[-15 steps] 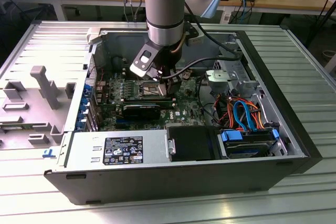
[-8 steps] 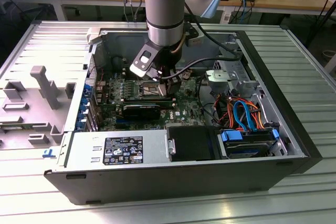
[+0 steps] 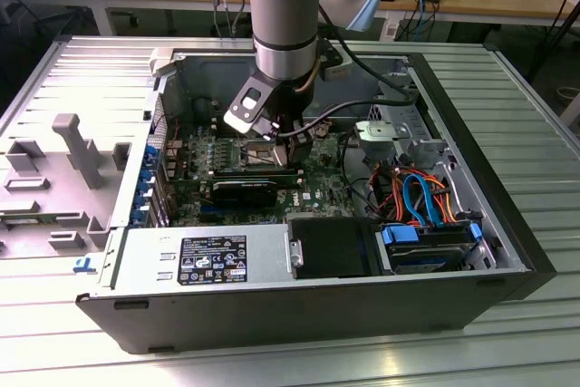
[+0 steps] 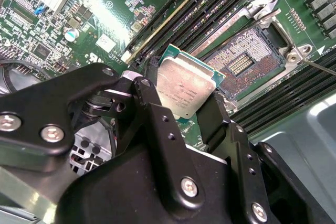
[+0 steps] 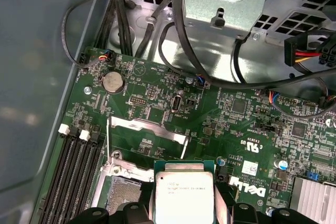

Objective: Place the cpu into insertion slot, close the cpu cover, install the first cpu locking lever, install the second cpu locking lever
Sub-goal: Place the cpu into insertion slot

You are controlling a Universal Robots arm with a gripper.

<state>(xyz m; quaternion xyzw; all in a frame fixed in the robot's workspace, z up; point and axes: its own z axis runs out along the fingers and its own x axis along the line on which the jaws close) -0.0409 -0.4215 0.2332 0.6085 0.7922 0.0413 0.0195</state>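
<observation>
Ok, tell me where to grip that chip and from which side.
Grip the chip by two opposite edges, coming from above its metal top, as the gripper holds it now. It is a thin flat square, so only the edges offer purchase, and its underside is left free for the socket.

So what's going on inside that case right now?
The arm reaches down into the open computer case, and its gripper is shut on the cpu, pinching it by its edges. The chip hangs over one edge of the insertion slot and is not seated; the slot's contact field lies bare. The cpu cover stands swung open beside the slot, so nothing is closed or locked yet.
</observation>
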